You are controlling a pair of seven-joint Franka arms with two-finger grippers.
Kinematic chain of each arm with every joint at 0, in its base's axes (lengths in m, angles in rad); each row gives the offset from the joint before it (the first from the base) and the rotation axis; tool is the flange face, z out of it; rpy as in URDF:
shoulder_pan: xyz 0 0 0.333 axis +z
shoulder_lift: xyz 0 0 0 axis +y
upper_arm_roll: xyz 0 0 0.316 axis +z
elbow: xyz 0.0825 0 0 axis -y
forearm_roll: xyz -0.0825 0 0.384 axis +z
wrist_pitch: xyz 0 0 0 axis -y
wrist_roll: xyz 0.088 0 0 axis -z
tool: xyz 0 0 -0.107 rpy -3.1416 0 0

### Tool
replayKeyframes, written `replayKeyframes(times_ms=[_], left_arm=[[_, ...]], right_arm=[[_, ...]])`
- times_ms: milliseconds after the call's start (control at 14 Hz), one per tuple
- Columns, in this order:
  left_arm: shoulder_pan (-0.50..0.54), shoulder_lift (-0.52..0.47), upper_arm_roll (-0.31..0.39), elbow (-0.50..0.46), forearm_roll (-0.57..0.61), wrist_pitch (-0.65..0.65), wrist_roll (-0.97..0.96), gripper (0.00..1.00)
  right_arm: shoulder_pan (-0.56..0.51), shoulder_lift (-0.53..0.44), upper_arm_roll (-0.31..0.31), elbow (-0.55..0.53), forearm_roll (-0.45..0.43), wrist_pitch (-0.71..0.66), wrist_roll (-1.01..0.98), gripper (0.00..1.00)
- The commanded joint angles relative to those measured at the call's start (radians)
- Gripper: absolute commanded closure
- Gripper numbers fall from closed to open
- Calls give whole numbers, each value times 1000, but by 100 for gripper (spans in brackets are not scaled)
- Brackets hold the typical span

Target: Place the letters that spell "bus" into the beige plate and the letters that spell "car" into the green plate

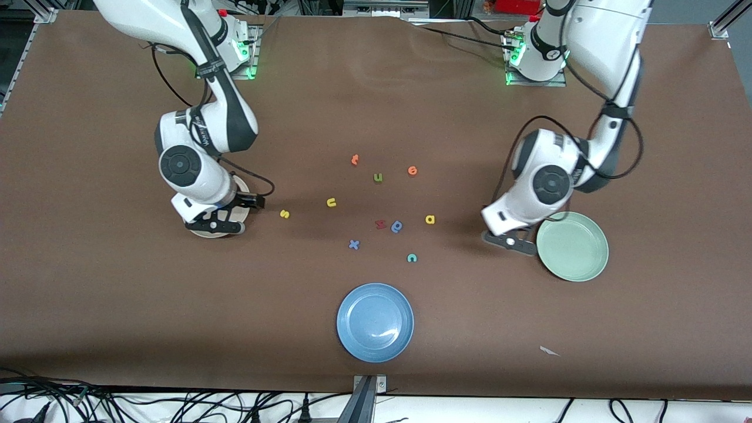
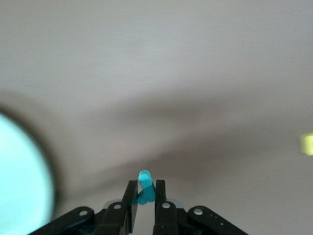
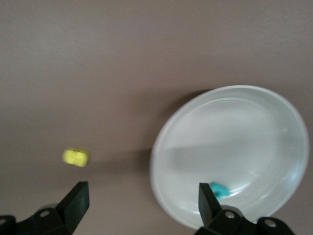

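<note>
The left hand (image 2: 143,196) pinches a light, squashy teal foam letter (image 2: 145,186) by its stem beside the green plate (image 1: 573,247); the right hand (image 3: 142,196) gapes over the beige plate (image 3: 230,156).

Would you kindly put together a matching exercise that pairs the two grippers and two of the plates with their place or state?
Column one:
1. left gripper
2. right gripper
3. beige plate
4. blue plate

Column two:
A. nearest the front camera of the plates
B. fingers shut on a light teal-blue letter
C. fingers open, over the beige plate
D. has a teal letter lying in it

Pairs: 1-B, 2-C, 3-D, 4-A
</note>
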Motion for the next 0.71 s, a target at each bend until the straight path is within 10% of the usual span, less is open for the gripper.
replayKeyframes(times_ms=[0,286,429,571,643], left_arm=[[112,-11,-7,52,96,-95,44,97],[245,19,-7,66,106,-110,179,96],[259,65,-7,98,113,-101,213,84],[256,78,-10,121,115,-103,213,1],[249,72,-12,130,100,-104,192,0]], right_arm=[[10,94,9,95,79,-7,128,10],[79,165,12,84,138,90,266,42],[96,180,10,74,135,120,291,42],[99,183,9,39,132,171,289,42],[99,185,9,25,132,192,289,42]])
